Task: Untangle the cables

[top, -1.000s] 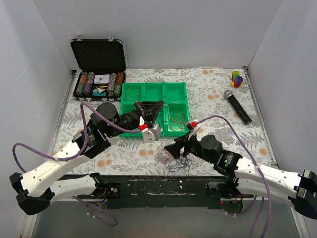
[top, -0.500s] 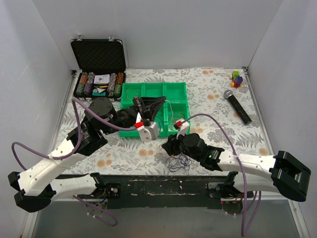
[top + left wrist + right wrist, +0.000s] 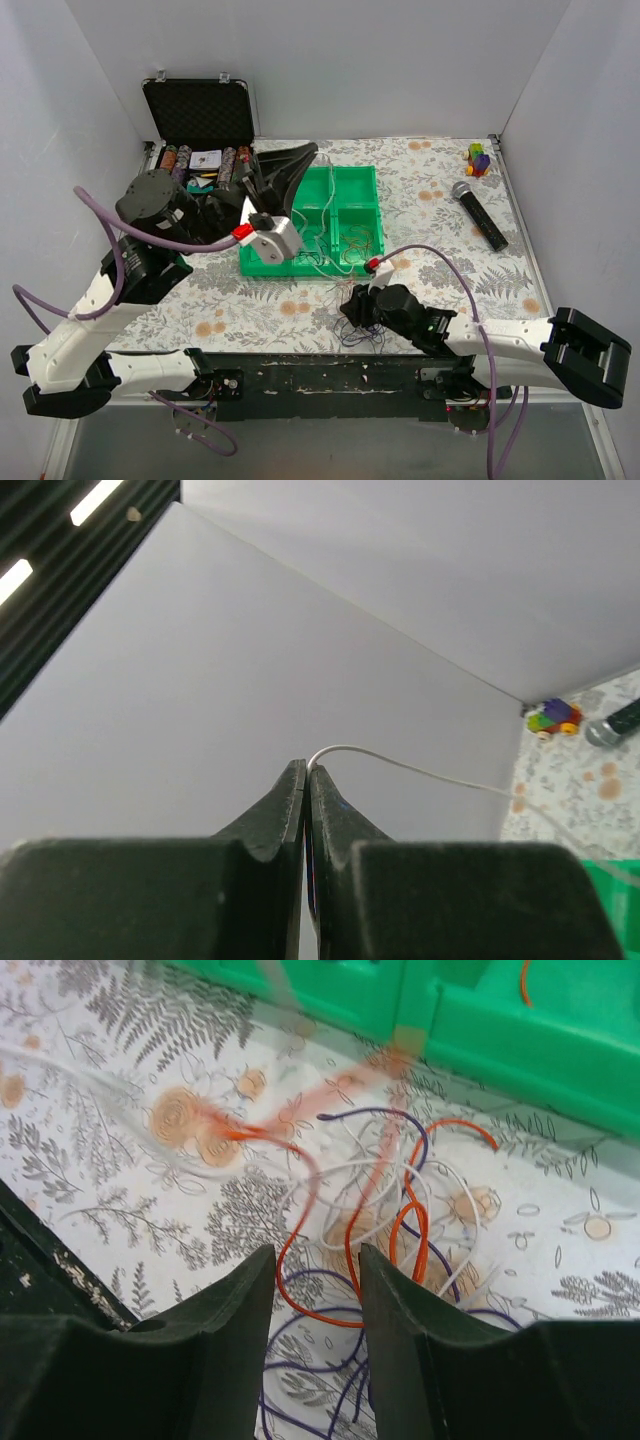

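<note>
The cables are a loose tangle [image 3: 360,330] of orange, purple and white wires on the flowered tabletop in front of the green tray [image 3: 262,262]. My left gripper [image 3: 306,151] is raised high over the tray's back left. It is shut on a thin white cable [image 3: 400,765] that runs from its tips [image 3: 307,770] down towards the tangle. My right gripper [image 3: 352,308] is low over the tangle, open, with orange and purple loops [image 3: 400,1230] between and just beyond its fingers [image 3: 250,1280]. More small coils [image 3: 355,240] lie in the tray's right compartments.
An open black case of poker chips [image 3: 200,160] stands at the back left. A microphone [image 3: 478,215] and a small coloured toy [image 3: 479,158] lie at the back right. White walls close in the table on three sides.
My left gripper has risen and swung back and left, drawing the white cable up from the tangle. My right gripper has moved down onto the tangle.
</note>
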Available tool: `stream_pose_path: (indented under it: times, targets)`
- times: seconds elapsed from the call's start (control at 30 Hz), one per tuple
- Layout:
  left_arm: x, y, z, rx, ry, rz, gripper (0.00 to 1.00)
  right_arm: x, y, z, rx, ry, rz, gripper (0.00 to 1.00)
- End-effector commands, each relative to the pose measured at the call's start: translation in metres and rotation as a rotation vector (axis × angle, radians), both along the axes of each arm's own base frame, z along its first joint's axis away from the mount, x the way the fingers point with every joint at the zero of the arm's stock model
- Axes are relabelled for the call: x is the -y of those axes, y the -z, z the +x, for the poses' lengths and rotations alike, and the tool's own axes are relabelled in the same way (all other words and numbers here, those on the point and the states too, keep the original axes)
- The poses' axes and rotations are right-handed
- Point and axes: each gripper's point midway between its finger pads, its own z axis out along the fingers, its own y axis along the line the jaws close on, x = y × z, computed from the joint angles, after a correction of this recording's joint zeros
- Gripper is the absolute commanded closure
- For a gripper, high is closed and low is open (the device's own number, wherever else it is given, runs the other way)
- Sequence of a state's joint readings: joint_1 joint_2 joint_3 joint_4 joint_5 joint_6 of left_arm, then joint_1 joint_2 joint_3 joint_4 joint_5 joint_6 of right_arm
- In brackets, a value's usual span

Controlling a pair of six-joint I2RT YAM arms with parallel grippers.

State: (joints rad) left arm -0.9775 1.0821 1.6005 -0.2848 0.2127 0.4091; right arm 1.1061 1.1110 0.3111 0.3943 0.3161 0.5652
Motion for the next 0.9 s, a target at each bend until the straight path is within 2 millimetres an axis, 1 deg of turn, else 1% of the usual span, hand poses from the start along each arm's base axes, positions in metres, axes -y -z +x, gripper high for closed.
stream_pose_path:
  times: [0.0,0.17,0.27,0.33,0.37,0.43,0.57,0.63,0.67,0.7,0.73,0.77,0.83,0.87]
  targets:
    - [-0.024,-0.046,-0.004,0.123,-0.075,-0.051,1.0,0.009,0.01,-0.006,-0.039,0.041,0.023,0.52]
    - [-0.034,-0.076,-0.004,0.22,-0.128,-0.084,1.0,0.018,0.024,-0.016,-0.079,0.046,-0.004,0.52]
    - [-0.037,-0.093,-0.001,0.323,-0.184,-0.117,1.0,0.024,0.029,-0.019,-0.089,0.056,-0.023,0.52]
    - [-0.043,-0.112,-0.001,0.435,-0.245,-0.185,1.0,0.028,0.033,-0.022,-0.099,0.061,-0.031,0.52]
    - [-0.052,-0.127,-0.005,0.493,-0.275,-0.26,1.0,0.03,0.037,-0.023,-0.104,0.064,-0.039,0.52]
    - [-0.059,-0.15,-0.008,0.561,-0.31,-0.346,1.0,0.033,0.041,-0.025,-0.114,0.066,-0.044,0.52]
    - [-0.072,-0.179,-0.01,0.677,-0.411,-0.472,1.0,0.036,0.049,-0.03,-0.138,0.068,-0.057,0.52]
    - [-0.074,-0.195,-0.011,0.699,-0.421,-0.532,1.0,0.037,0.053,-0.031,-0.145,0.071,-0.063,0.52]
    - [-0.081,-0.209,-0.015,0.699,-0.423,-0.568,1.0,0.037,0.053,-0.032,-0.148,0.07,-0.061,0.52]
    - [-0.081,-0.216,-0.013,0.69,-0.423,-0.584,1.0,0.037,0.054,-0.034,-0.148,0.065,-0.064,0.52]
    - [-0.071,-0.214,-0.004,0.667,-0.425,-0.571,1.0,0.035,0.052,-0.034,-0.143,0.064,-0.061,0.52]
    - [-0.068,-0.214,0.001,0.641,-0.425,-0.577,1.0,0.034,0.05,-0.034,-0.135,0.061,-0.059,0.52]
    - [-0.063,-0.206,0.017,0.566,-0.439,-0.562,1.0,0.029,0.037,-0.031,-0.104,0.059,-0.04,0.52]
    - [-0.058,-0.199,0.023,0.518,-0.425,-0.557,1.0,0.026,0.027,-0.03,-0.081,0.057,-0.027,0.52]
